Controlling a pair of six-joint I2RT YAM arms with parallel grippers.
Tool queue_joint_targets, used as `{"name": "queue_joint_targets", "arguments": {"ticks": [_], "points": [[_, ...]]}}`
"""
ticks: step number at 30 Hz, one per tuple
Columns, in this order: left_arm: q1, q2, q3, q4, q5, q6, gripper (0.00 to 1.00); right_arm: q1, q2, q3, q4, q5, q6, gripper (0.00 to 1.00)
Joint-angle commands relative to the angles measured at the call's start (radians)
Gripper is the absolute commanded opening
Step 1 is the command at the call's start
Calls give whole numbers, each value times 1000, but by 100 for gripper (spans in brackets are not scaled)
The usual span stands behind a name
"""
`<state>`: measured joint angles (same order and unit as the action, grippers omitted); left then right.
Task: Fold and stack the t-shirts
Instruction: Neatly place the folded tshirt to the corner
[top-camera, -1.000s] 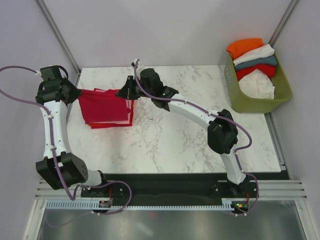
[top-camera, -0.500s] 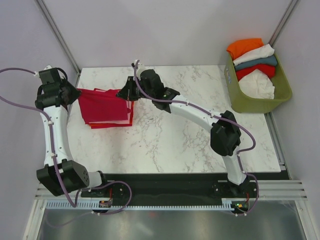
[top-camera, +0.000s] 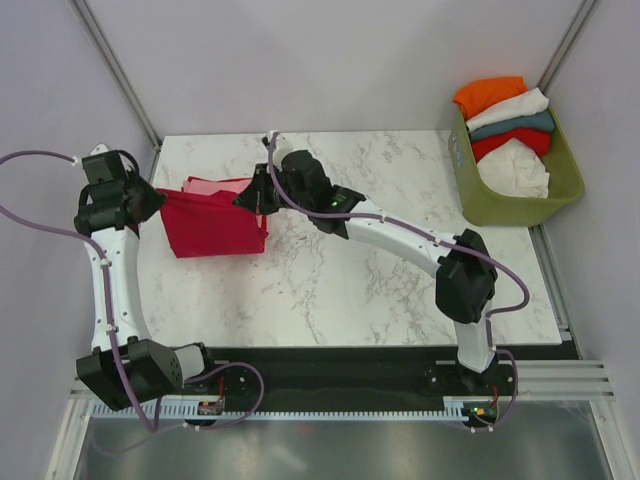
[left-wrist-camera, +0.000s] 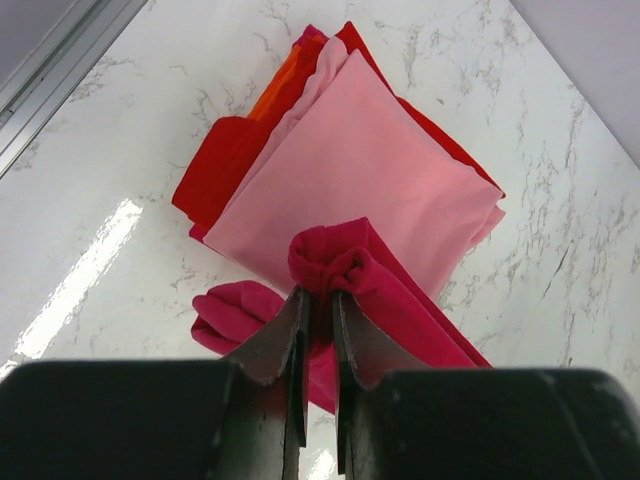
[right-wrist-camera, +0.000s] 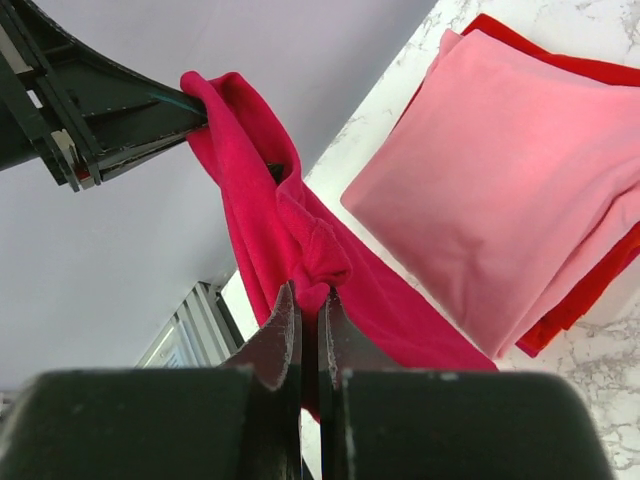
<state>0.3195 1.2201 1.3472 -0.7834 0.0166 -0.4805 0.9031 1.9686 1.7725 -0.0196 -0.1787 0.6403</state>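
The crimson soft-cloth t-shirt (top-camera: 212, 222) hangs stretched between both arms at the far-left of the white marble table (top-camera: 350, 290), just above a folded stack topped by a flat pink shirt (left-wrist-camera: 360, 170). The left gripper (left-wrist-camera: 318, 300) pinches a bunched edge between narrow jaws, and the right gripper (right-wrist-camera: 305, 295) is clamped nearly shut on another fold. Both holds are on small wads, so one could slip free in lowering, or dragging cloth could rumple the pink shirt and skew the stack.

The right hand (right-wrist-camera: 307, 296) pinches the crimson shirt (right-wrist-camera: 262, 215) above a folded pink shirt (right-wrist-camera: 500, 190).
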Motion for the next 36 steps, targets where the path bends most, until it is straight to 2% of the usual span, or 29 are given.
{"name": "queue_joint_targets", "arguments": {"ticks": [1,23,31,36], "points": [[29,15,1,122,-107,-4,2,-10,-36,8,-3,24,-27,0],[29,300,138,228,-83,5,2,-124,242,281,-13,-44,28,0],[27,430,222,274,-30,-7,2,-161,364,402,-3,-62,44,0],[27,516,262,314,29,-17,2,-188,415,418,58,-67,61,0]]}}
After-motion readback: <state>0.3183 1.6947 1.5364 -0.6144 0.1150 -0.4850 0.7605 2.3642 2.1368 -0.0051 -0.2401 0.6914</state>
